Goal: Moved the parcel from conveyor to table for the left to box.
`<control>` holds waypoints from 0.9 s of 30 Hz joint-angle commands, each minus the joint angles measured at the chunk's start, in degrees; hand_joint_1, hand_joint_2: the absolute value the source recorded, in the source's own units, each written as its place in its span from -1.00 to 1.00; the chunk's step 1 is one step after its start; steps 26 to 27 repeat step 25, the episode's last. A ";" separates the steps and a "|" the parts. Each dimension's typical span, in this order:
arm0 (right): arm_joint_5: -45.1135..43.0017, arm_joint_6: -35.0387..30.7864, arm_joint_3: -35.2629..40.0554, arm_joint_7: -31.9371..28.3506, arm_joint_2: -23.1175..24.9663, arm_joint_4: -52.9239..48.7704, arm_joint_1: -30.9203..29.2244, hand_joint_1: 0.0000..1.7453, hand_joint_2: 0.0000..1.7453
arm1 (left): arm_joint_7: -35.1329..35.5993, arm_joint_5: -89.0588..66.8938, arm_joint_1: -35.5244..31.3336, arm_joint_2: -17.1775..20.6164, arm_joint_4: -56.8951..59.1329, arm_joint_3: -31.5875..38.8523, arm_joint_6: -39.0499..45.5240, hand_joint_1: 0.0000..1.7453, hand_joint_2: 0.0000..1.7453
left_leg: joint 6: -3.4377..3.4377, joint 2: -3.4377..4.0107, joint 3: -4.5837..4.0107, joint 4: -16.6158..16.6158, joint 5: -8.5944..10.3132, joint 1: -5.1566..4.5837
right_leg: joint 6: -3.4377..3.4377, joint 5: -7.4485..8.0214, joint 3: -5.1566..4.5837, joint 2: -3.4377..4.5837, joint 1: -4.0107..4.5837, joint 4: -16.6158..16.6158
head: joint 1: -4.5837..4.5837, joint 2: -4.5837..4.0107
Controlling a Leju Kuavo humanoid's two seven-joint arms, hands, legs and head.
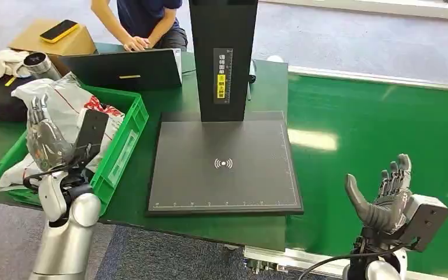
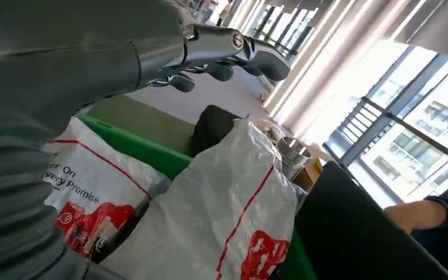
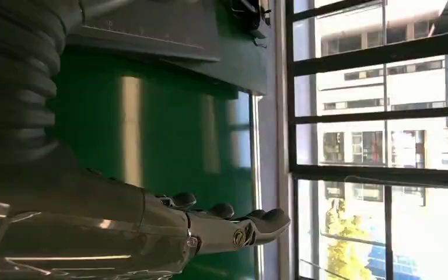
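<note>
Green covers nearly everything: a dark green tabletop on the left and a glossy green conveyor on the right, with grey floor beyond. Over the conveyor's near edge the right hand stands palm-up and spread, fingers apart, holding nothing; the belt around it is bare and shiny. Just left of it lies a black scanning pad with a black upright column at its far side. Further left, the left hand hovers over a green crate, fingers loosely extended and holding nothing, as the left wrist view shows. In the crate lie white plastic parcels with red print (mailer bags, crumpled and slack). Beyond the crate sit a black laptop, a cardboard box with a yellow-edged phone on it, and a person at the far edge.

No parcel lies on the conveyor near the right hand, so the parcels to be boxed are already in the crate. Such a bag will likely be light, soft and slippery; it sags and gives no firm edge. A broad grip across its bulkiest middle, bunching the film, should hold better than a pinch at a corner
</note>
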 commanded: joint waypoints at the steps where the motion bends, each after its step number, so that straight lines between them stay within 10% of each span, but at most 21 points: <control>1: 0.91 1.72 -2.39 12.99 -0.47 9.08 -2.86 -1.00 1.00 | -16.78 29.15 5.49 -4.36 -8.14 -0.25 -4.44 -1.00 1.00 | -0.11 -0.01 0.19 -0.08 -0.04 0.02 | 0.01 -0.03 0.23 -0.03 0.01 -0.11 | -0.02 0.00; 2: 0.82 2.22 -2.43 13.99 -0.98 10.90 -3.50 -1.00 1.00 | -17.71 31.66 5.89 -4.36 -8.37 -0.73 -5.65 -1.00 -1.00 | -0.14 0.03 0.28 -0.12 -0.07 0.02 | 0.01 -0.04 0.32 0.02 0.01 -0.16 | 0.00 -0.02; 8: -6.46 12.56 0.28 20.56 -3.69 20.01 -7.16 -1.00 1.00 | -19.07 37.76 5.60 -5.18 -4.95 -3.99 -8.56 -1.00 -1.00 | -0.12 0.03 0.30 -0.16 -0.01 0.03 | 0.03 0.03 0.39 0.02 0.01 -0.22 | 0.00 -0.02; 27: -2.29 10.74 4.78 23.69 -4.81 22.75 -8.91 -1.00 1.00 | -19.31 44.90 7.55 -7.72 -6.12 -3.44 -13.58 -1.00 -1.00 | -0.13 0.01 0.23 -0.10 -0.03 0.00 | 0.01 0.00 0.28 0.00 0.00 -0.11 | -0.02 -0.02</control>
